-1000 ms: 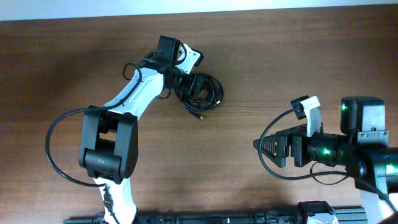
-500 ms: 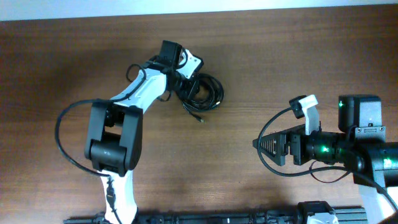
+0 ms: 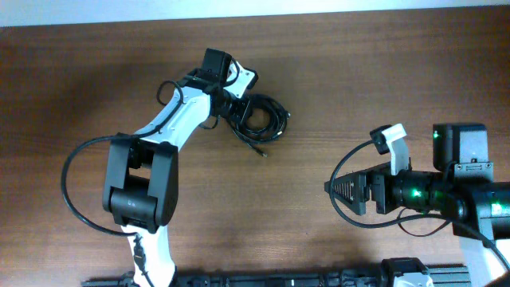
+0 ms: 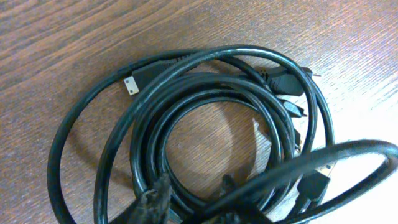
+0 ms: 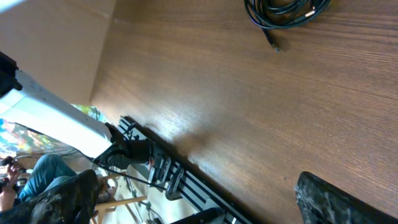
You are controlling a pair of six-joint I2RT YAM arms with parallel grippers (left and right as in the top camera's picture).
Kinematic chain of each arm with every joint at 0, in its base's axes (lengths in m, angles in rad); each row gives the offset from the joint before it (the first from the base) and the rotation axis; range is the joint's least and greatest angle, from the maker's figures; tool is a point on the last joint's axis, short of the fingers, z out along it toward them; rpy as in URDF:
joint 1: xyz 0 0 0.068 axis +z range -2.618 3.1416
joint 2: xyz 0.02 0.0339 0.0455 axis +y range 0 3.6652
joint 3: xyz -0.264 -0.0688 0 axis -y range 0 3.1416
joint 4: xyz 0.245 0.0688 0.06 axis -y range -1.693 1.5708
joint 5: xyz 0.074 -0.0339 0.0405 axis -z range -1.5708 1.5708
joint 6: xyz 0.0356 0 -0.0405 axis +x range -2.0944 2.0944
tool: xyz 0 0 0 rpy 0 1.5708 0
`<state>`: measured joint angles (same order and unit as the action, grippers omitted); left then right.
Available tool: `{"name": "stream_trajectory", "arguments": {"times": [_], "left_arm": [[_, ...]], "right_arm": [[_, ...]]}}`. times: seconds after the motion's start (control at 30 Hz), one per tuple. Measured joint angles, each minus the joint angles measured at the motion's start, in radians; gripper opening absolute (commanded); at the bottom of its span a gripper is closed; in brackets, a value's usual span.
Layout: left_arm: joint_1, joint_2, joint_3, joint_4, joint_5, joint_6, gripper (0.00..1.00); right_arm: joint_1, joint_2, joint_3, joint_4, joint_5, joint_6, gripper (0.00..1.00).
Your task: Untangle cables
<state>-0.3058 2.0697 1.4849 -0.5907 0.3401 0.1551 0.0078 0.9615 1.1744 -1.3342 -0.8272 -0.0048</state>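
Observation:
The cables (image 3: pixel 261 116) lie as one coiled black bundle on the wooden table, at the far middle. A loose plug end (image 3: pixel 262 151) trails toward the near side. My left gripper (image 3: pixel 231 104) is at the bundle's left edge. In the left wrist view the coil (image 4: pixel 186 106) fills the frame, and my fingertips (image 4: pixel 191 194) close around several strands, with one loop raised close to the camera. My right gripper (image 3: pixel 339 191) is open and empty, well to the right of the bundle. The right wrist view shows the bundle (image 5: pixel 283 12) far off at the top edge.
A black rail (image 3: pixel 279 279) runs along the table's near edge. The table's far edge (image 3: pixel 319 16) meets a pale wall. Beyond the near edge, the right wrist view shows a person (image 5: pixel 37 174) and a wooden chair.
The left arm has shifted slightly at the bundle. The coil has been pulled a little to the right, and its loose plug end has moved with it. The right arm has not moved.

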Motion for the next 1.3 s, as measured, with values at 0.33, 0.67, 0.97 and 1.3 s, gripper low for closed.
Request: {"name": "stream_trajectory", "arguments": {"times": [0.33,0.67,0.97,1.3], "left_arm": [[0.000,-0.001,0.000,-0.012,0.000,-0.011,0.00],[0.000,-0.367,0.000,-0.015,0.039,-0.087,0.00],[0.000,-0.663,0.000,0.182,0.051,-0.141,0.00],[0.000,-0.697,-0.001,0.602,0.053,-0.311,0.00]], "right_arm": [[0.000,0.000,0.000,-0.003,0.003,-0.001,0.99],[0.000,0.000,0.000,-0.013,0.018,-0.003,0.99],[0.000,0.000,0.000,-0.027,0.025,-0.003,0.99],[0.000,0.002,0.001,-0.076,0.070,-0.003,0.99]]}}
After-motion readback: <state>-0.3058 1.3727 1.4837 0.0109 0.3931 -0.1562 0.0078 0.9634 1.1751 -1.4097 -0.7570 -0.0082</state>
